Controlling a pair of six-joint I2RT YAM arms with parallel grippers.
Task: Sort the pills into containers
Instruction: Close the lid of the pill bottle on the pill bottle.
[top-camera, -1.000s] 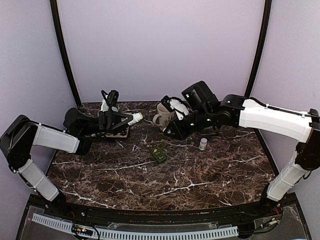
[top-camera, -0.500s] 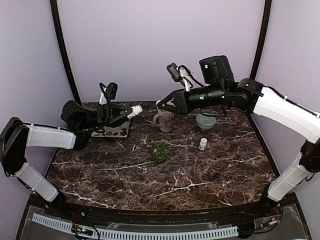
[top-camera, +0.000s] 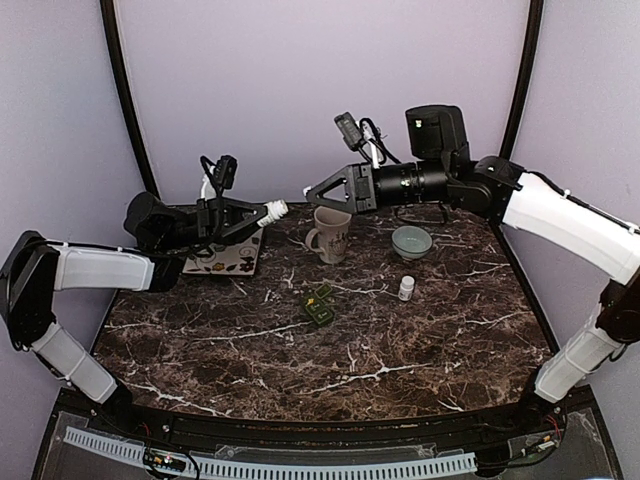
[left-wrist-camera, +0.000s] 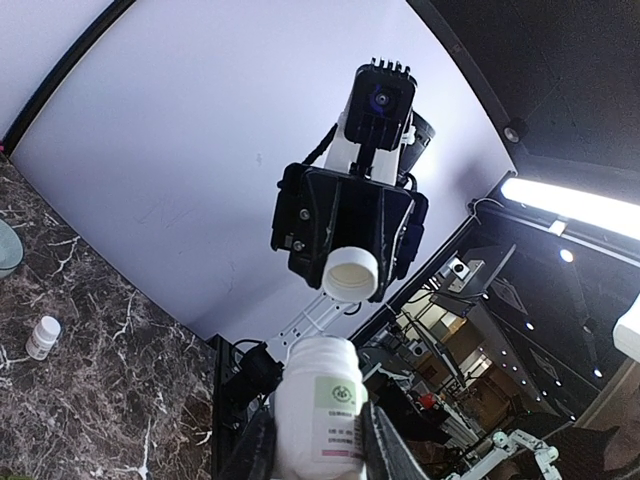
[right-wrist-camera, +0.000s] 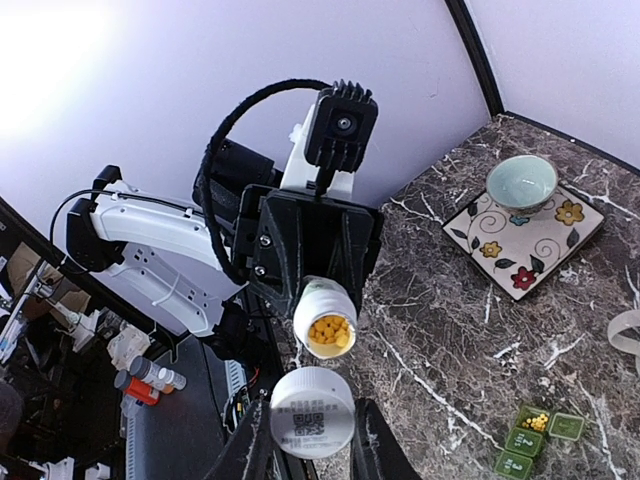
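Spilling hazard: the pill bottle (left-wrist-camera: 322, 400) lies almost level in the air with its open mouth facing the right arm. Yellow pills (right-wrist-camera: 328, 330) sit right at the lip.
Cause: any dip of the mouth, or a jolt of the arm, would likely send pills out.
Landing spot: they would fall on the desk (top-camera: 400, 350) close to the green pill box (top-camera: 320, 305) at the middle of the desk.
Bumping hazard: the two tools face each other tip to tip high above the middle of the desk, in front of the mug (top-camera: 331, 232). A careless swing by either arm could knock the bottle.
Dropping hazard: the cap (right-wrist-camera: 312, 412) is pinched by its rim alone. A slip would probably drop it near the green pill box.
Left tool (left-wrist-camera: 315, 440): narrow, clamped on the body of the bottle, one finger on each side.
Right tool (right-wrist-camera: 310, 435): narrow, gripping the white cap and touching nothing else.
Bottle position: in the air, clear of the desk and not over any container.
Pill box state: at least one compartment already shows yellow pills.
Small bottle (top-camera: 406, 288): upright toward the right edge, capped and untouched.
Judgement: tilting should wait until the mouth is over the pill box.
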